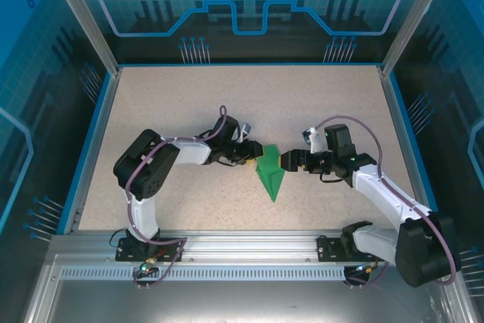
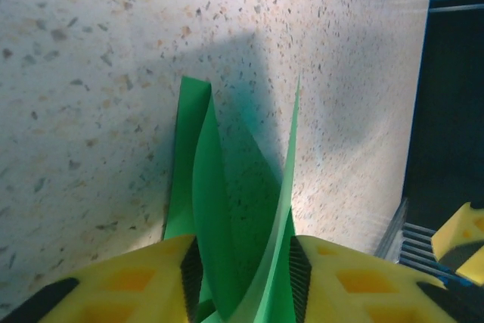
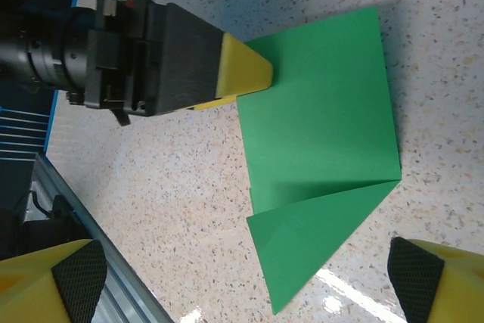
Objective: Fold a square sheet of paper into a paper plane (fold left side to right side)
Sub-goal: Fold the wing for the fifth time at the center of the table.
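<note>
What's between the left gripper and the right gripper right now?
The folded green paper, seen in the top view. The left gripper is closing its jaws around one edge, and the open right gripper sits at the opposite side.

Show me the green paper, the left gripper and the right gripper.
green paper point(image 3: 318, 104): right wrist view, middle of its flat upper panel.
left gripper point(image 2: 243, 274): left wrist view, between its yellow fingers, closing on the paper.
right gripper point(image 1: 285, 160): top view, fingertips beside the paper.

Speckled table point(image 1: 189, 111) under green paper plane point(image 1: 270, 177)
</note>
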Robot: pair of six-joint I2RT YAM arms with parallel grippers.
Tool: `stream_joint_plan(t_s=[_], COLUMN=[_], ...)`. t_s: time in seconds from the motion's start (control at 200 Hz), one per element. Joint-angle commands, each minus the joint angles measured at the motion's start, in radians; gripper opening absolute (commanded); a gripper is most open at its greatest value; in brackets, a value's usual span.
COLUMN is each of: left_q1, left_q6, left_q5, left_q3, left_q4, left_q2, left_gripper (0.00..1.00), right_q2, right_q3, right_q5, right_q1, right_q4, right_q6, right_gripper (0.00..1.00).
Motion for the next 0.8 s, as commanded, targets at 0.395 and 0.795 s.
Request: stream_joint_plan(t_s=[0.395, 0.795], left_q1=[0.044, 0.079], left_q6=[0.181, 0.213], left_q5=[0.091, 0.182], left_q3=[-0.141, -0.238], left_q4=[0.130, 0.236], left_q2=[-0.183, -0.241], left_gripper=[0.02, 0.00], right_q2=[0.183, 0.488], right_q3=[0.064, 0.139], right_q5=[-0.081, -0.307], right_q1=[-0.025, -0.037], right_q4=[0.197, 0.397], right_q6=[-0.058, -0.072], right_gripper=[0.99, 0.77])
